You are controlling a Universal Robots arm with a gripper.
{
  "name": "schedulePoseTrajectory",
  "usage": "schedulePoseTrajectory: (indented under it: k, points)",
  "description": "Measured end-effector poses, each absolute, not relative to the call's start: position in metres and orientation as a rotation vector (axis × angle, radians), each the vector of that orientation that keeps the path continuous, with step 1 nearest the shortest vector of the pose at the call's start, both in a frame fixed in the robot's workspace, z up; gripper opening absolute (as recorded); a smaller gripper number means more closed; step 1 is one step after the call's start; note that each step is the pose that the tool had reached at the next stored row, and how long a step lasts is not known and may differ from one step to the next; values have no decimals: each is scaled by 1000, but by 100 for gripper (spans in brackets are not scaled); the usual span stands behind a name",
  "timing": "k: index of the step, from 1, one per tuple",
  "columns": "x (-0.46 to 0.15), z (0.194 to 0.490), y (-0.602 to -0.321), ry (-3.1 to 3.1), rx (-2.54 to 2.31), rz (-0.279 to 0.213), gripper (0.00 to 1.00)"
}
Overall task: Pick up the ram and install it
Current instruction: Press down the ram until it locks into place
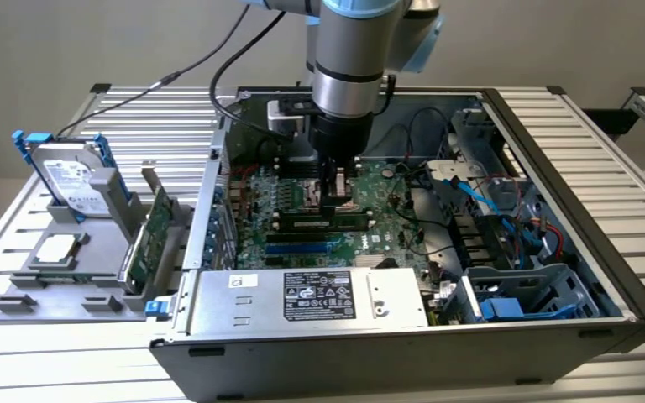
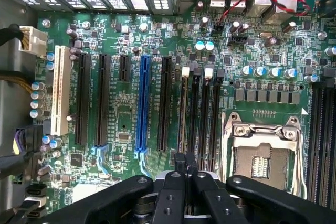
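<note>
Slatted metal surface [image 1: 65, 369] carries your open computer case [image 1: 591, 277]. Your hand [image 1: 339, 200] hangs low over the motherboard [image 2: 131, 30], just beside the CPU socket [image 2: 261, 153], its fingers [image 2: 185, 174] clenched together on nothing you can see. One ram [image 1: 322, 223] stick already sits in a slot just beside the hand.

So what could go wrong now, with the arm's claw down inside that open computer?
The shut gripper sits low over the memory slots, right beside the open processor socket. A small sideways drift could probably knock the socket's exposed contacts. If the gripper pressed down slightly out of line with a slot, it might also strain the slot or the motherboard around it.
</note>
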State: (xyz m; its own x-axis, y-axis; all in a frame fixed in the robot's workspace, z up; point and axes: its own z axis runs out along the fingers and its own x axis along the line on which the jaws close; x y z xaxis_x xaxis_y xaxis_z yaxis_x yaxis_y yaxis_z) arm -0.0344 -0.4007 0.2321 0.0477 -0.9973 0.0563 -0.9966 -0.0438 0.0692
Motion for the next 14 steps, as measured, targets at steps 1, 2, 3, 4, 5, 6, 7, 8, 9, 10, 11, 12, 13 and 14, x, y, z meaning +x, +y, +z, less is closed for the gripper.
schedulePoseTrajectory:
  k: [1, 2, 3, 4, 5, 6, 7, 8, 9, 10, 11, 12, 13, 14]
  points:
    - [-34, 230, -401, -2108, 2207, -10, 11]
    - [-35, 229, -401, -2108, 2206, -9, 11]
    - [-35, 227, -401, -2106, 2205, -8, 11]
    - [-35, 225, -401, -2106, 2206, -8, 11]
    - [-35, 224, -401, -2106, 2205, -7, 11]
    - [-35, 222, -401, -2105, 2204, -6, 11]
    - [-35, 222, -401, -2105, 2204, -6, 11]
    - [-35, 224, -401, -2105, 2204, -6, 11]
    - [-35, 227, -401, -2108, 2206, -9, 11]
    - [-35, 231, -401, -2107, 2206, -8, 11]
    - [-35, 236, -401, -2106, 2206, -8, 11]
    - [-35, 241, -401, -2105, 2206, -8, 11]
    - [-35, 245, -401, -2105, 2207, -8, 11]
    - [-35, 249, -401, -2104, 2207, -8, 11]
